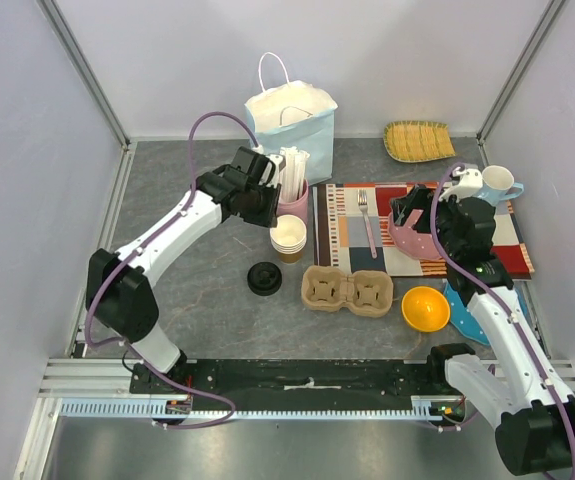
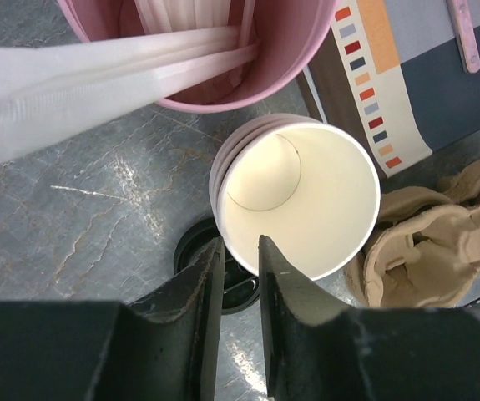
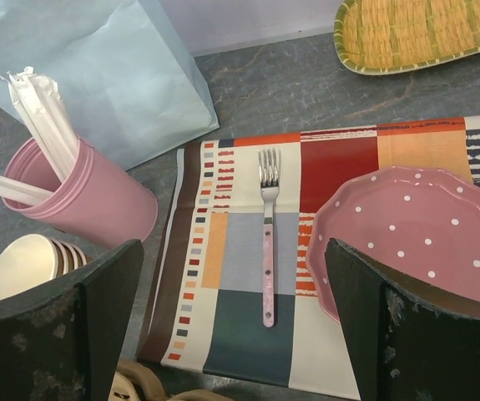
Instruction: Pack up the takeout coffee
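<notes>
**Odds and ends on the grey tabletop**

A pale blue paper bag (image 1: 292, 125) with white handles stands at the back. Just in front of it, a pink tumbler (image 3: 98, 200) holds wrapped straws (image 3: 43, 117). Beside that lies a striped placemat (image 3: 240, 334) carrying a pink-handled fork (image 3: 267, 242) and a pink dotted plate (image 3: 423, 225). A woven yellow tray (image 1: 417, 140) sits behind the mat. A cardboard cup carrier (image 1: 347, 290) and an orange bowl (image 1: 426, 308) lie nearer.
</notes>
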